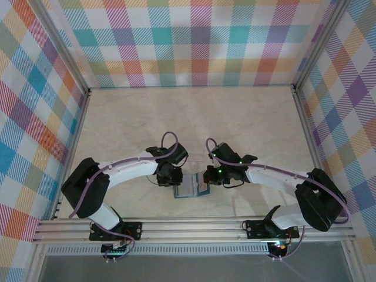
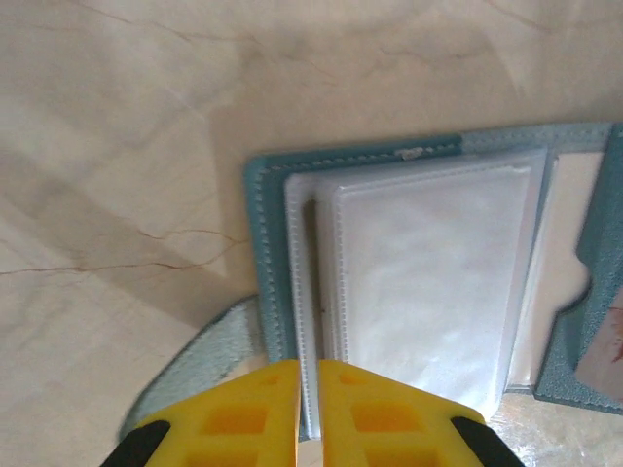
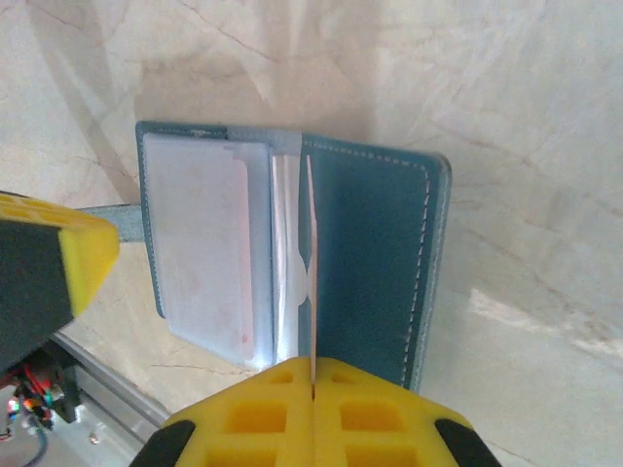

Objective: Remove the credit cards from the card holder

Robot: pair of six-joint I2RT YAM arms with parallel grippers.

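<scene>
The teal-blue card holder (image 1: pixel 188 191) lies open on the beige table between both grippers. In the left wrist view its clear plastic sleeves (image 2: pixel 428 282) face up, and my left gripper (image 2: pixel 310 365) is slightly open at the sleeve edge next to the teal border (image 2: pixel 258 243). In the right wrist view a thin whitish-pink credit card (image 3: pixel 312 249) stands edge-on beside the holder's teal panel (image 3: pixel 370 253), with my right gripper (image 3: pixel 313 362) shut on its near end. One of the left gripper's fingers (image 3: pixel 58 253) sits just left of the holder. From above, the left gripper (image 1: pixel 176 183) and right gripper (image 1: pixel 204 182) flank the holder.
The holder's teal strap (image 2: pixel 185 375) trails on the table to the left. An aluminium rail (image 1: pixel 194 226) runs along the near edge, close to the holder (image 3: pixel 97 389). Plaid walls (image 1: pixel 194 41) enclose the table on three sides, with open tabletop (image 1: pixel 194 117) beyond the arms.
</scene>
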